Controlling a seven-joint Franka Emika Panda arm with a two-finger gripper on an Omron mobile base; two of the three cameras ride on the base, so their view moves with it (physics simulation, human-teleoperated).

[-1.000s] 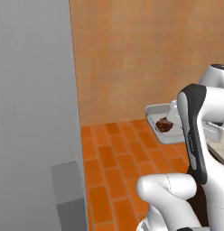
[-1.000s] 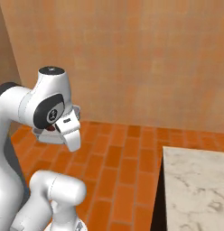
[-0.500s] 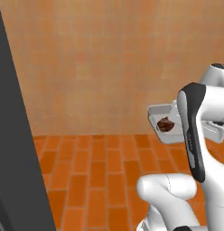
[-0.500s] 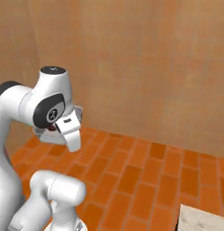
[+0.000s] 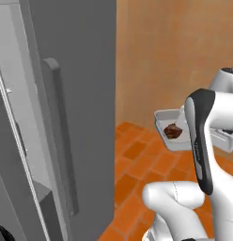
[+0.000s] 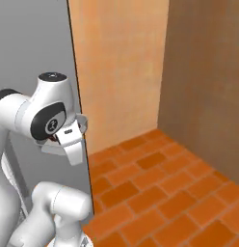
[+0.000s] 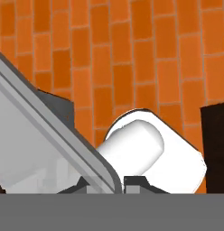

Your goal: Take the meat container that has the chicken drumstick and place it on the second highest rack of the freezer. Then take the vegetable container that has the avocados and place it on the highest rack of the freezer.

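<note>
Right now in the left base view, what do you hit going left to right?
Freezer door's bar handle → orange wall → chicken drumstick in the meat container → robot's upright dark-striped arm link.

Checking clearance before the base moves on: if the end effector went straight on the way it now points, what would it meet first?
Most likely the orange brick floor; the end effector, shut on the meat container, points down at it, though depth is unclear.

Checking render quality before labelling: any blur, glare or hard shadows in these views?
Left base view: soft and slightly blurry, flat light, the chicken drumstick a dull smudge. Right base view: even, no glare. Hand view: the meat container rim is sharp; dark shadow patches on the floor.
</note>
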